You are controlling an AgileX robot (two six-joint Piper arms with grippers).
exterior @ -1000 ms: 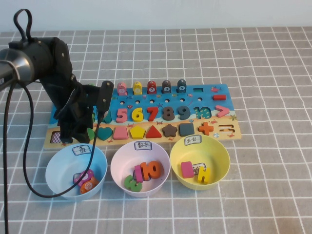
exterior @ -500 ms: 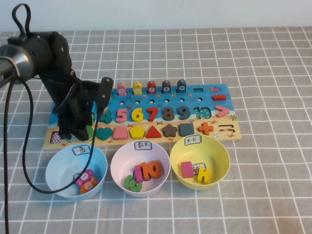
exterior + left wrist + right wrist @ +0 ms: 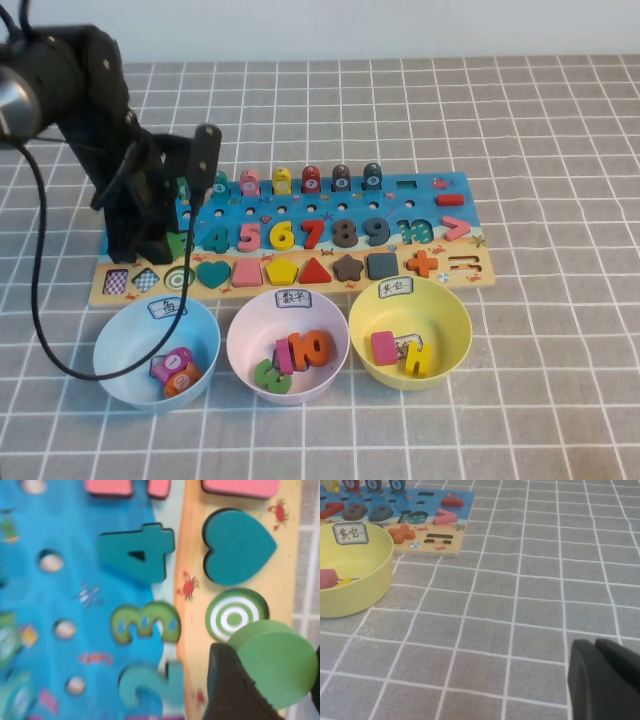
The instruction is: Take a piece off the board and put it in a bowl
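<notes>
Left gripper (image 3: pixel 272 680) clamps the piece (image 3: pixel 277 662), lifted clear above its bullseye socket (image 3: pixel 235 616) at the board's (image 3: pixel 300 280) left end. Right gripper (image 3: pixel 605 680) sits parked over bare table, fingers pressed together. Judgement: carry level, well above the shapes, to the yellow bowl (image 3: pixel 455 340); the disc lies flat, face up, with no long axis.

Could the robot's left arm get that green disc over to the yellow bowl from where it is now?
Probably yes. The left gripper holds the green disc lifted off the board, and nothing stands above the bowls on the way to the yellow bowl, though it is the farthest.
</notes>
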